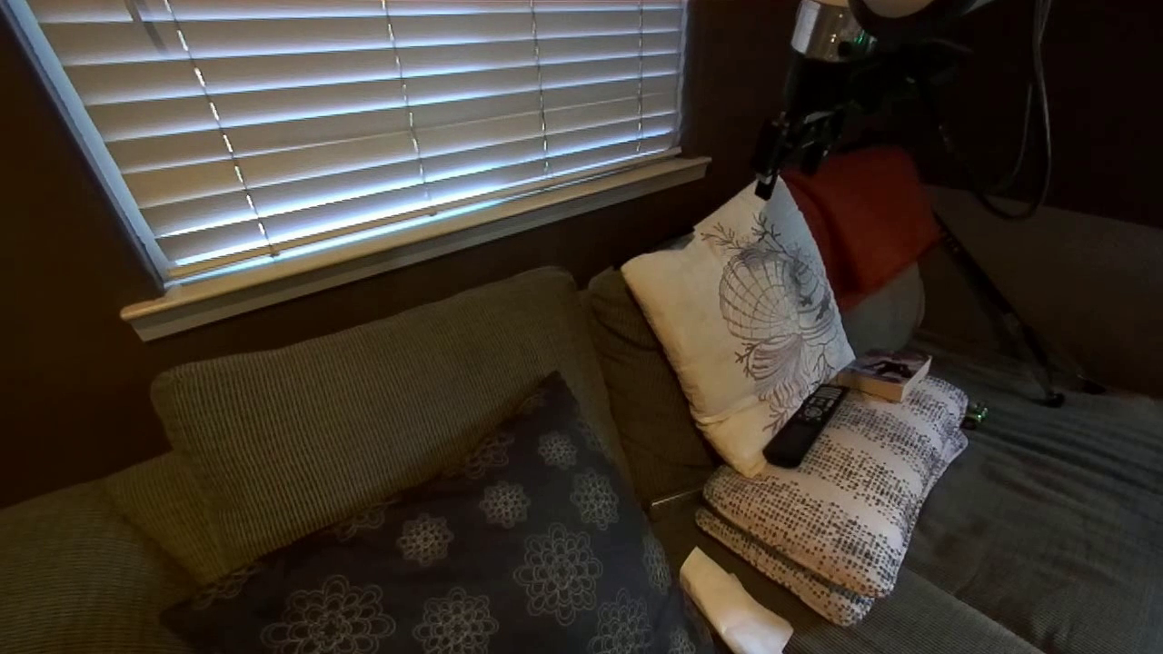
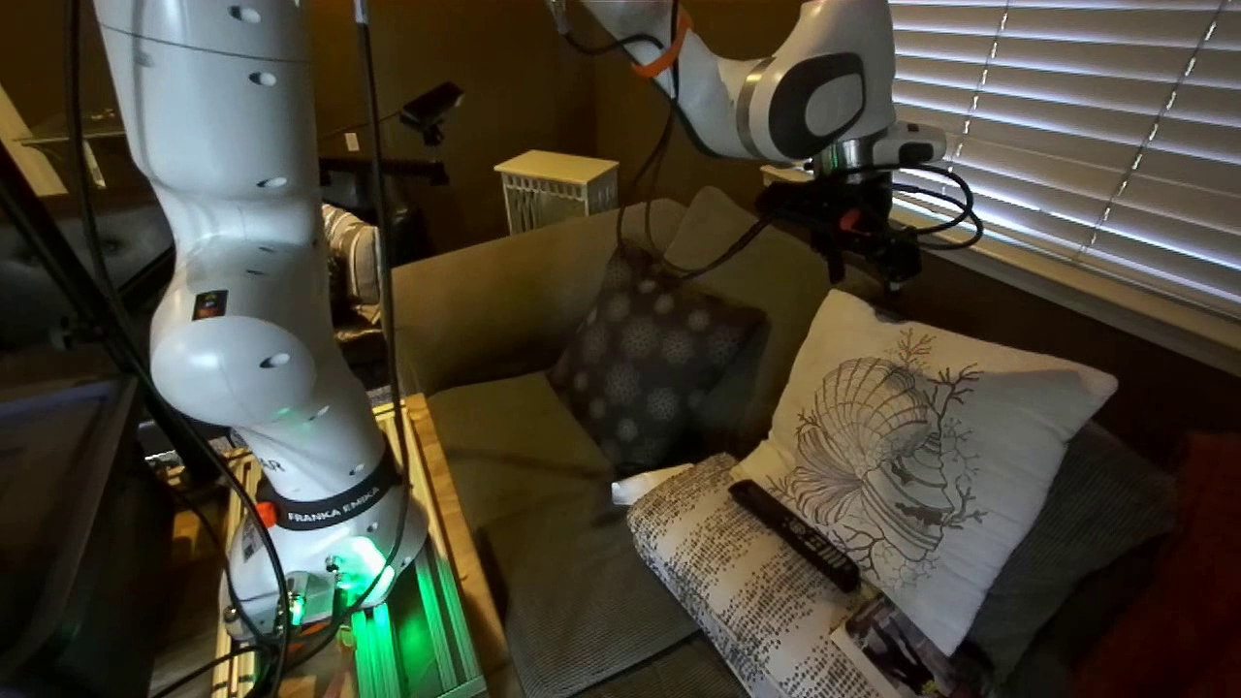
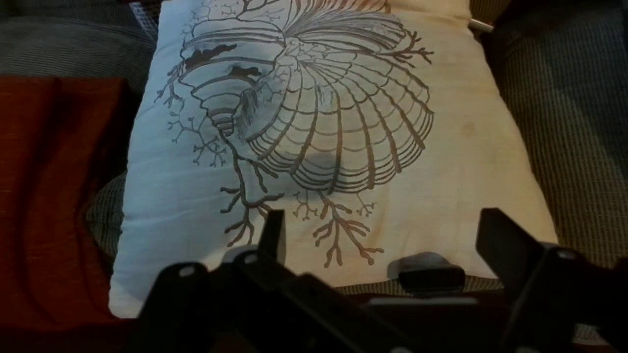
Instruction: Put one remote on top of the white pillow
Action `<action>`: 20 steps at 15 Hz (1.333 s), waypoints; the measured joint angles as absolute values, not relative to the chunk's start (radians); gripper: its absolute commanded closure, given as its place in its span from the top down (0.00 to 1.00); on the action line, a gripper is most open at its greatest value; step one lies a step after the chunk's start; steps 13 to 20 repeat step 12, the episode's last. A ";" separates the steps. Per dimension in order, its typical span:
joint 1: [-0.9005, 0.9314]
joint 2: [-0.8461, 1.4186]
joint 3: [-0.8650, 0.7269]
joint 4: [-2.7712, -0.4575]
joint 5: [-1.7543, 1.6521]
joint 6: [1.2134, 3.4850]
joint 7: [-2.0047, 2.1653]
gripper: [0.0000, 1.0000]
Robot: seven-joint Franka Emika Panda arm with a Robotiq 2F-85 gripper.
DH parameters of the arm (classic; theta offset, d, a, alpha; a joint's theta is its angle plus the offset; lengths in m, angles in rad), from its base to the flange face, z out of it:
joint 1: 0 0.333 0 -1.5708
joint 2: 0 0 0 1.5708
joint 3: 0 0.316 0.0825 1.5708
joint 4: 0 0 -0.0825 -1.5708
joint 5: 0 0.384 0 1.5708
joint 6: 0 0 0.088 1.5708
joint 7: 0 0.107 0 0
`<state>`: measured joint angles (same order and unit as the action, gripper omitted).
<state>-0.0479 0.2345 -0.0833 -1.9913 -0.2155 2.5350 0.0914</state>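
Hovers by the upper edge of the white pillow (image 2: 902,446) with gripper (image 3: 383,223) spread wide.
Has the remote (image 1: 807,427) well below the gripper, on the speckled cushion (image 1: 845,481) along the pillow's lower edge in both exterior views; has a dark shape (image 3: 431,280), too unclear to name, between the jaws in the wrist view.

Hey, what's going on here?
A white robot arm has its open black gripper near the top edge of a square white shell-print fabric pillow. At that edge, the wrist view shows a small dark object I can't identify. A slim black remote lies along the pillow's lower edge, on a black-speckled white fabric bundle.
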 measured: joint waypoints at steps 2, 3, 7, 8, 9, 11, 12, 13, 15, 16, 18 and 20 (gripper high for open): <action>-0.048 0.213 -0.084 -2.022 -0.215 2.548 0.092 1.00; -0.048 0.203 -0.084 -2.035 -0.215 2.554 0.092 1.00; -0.048 0.204 -0.084 -2.038 -0.216 2.555 0.092 1.00; -0.048 0.204 -0.084 -2.038 -0.216 2.555 0.092 1.00; -0.048 0.204 -0.084 -2.038 -0.216 2.555 0.092 1.00; -0.048 0.204 -0.084 -2.038 -0.216 2.555 0.092 1.00; -0.048 0.204 -0.084 -2.038 -0.216 2.555 0.092 1.00; -0.048 0.204 -0.084 -2.038 -0.216 2.555 0.092 1.00; -0.048 0.204 -0.084 -2.038 -0.216 2.555 0.092 1.00; -0.048 0.204 -0.084 -2.038 -0.216 2.555 0.092 1.00; -0.048 0.204 -0.084 -2.038 -0.216 2.555 0.092 1.00; -0.048 0.204 -0.084 -2.038 -0.216 2.555 0.092 1.00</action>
